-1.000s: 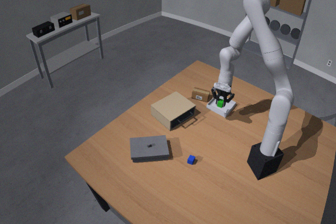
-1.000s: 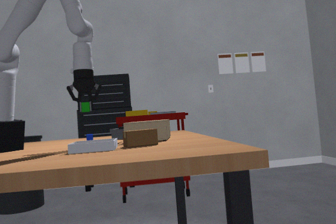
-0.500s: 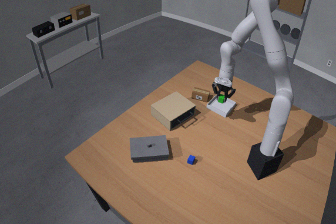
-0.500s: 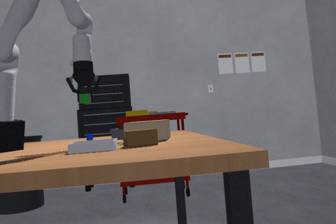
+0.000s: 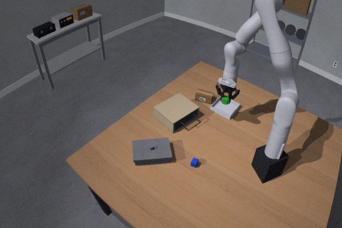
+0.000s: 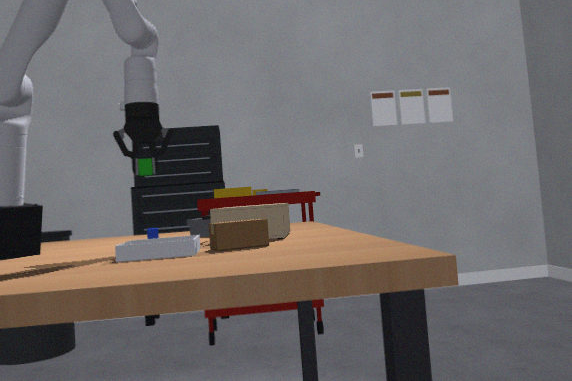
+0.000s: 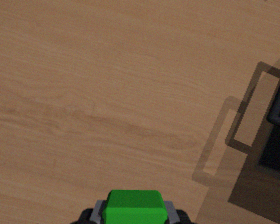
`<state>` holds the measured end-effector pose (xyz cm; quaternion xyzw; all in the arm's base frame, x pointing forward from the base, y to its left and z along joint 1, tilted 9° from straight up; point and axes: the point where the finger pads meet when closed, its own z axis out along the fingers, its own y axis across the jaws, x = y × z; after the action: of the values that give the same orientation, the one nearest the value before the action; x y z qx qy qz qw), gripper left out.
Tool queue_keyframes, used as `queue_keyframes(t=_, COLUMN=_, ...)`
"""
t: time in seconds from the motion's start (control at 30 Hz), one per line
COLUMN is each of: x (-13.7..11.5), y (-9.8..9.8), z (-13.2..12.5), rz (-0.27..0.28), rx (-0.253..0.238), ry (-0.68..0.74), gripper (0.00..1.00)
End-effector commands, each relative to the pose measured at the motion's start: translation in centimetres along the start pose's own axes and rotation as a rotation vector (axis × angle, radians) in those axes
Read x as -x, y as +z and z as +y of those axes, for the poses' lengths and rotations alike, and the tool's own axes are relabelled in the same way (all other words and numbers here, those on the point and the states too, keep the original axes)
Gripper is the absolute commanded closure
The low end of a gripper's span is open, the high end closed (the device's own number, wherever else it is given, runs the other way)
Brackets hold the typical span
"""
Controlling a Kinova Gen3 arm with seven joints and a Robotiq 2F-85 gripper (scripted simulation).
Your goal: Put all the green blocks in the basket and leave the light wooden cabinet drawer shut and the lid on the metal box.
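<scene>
My gripper (image 5: 225, 102) (image 6: 145, 169) (image 7: 135, 212) is shut on a green block (image 5: 225, 100) (image 6: 145, 166) (image 7: 135, 205), high above the table. In the exterior view it hangs over the white basket (image 5: 220, 113) (image 6: 157, 251); the wrist view shows no basket. No block shows in the visible part of the basket. The light wooden cabinet (image 5: 176, 108) (image 6: 250, 213) has a dark front with a handle (image 5: 191, 126) (image 7: 238, 145) sticking out; how far the drawer stands open is unclear. The grey metal box (image 5: 152, 161) has its lid (image 5: 142, 148) on. Its inside is hidden.
A blue block (image 5: 194, 163) (image 6: 153, 233) lies on the table (image 5: 167, 186) (image 6: 325, 261) right of the metal box in the top view. A brown carton (image 5: 204, 96) (image 6: 239, 235) stands between cabinet and basket, towards the back in the top view.
</scene>
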<state>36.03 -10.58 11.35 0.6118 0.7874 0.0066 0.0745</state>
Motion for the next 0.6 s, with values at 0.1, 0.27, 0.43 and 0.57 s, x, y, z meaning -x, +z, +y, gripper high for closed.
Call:
queue_keyframes(t=0.1, x=1.2, y=0.0, z=0.8, rz=-0.001, rx=0.000, ry=-0.066, gripper=0.90)
queue_keyframes(t=0.27, x=3.6, y=0.1, z=2.1, rz=-0.002, rx=-0.002, ry=-0.184, gripper=0.90)
queue_keyframes(t=0.43, x=5.3, y=0.1, z=2.9, rz=-0.002, rx=-0.002, ry=-0.269, gripper=0.90)
queue_keyframes(t=0.57, x=7.9, y=0.1, z=3.9, rz=-0.001, rx=-0.002, ry=-0.381, gripper=0.90)
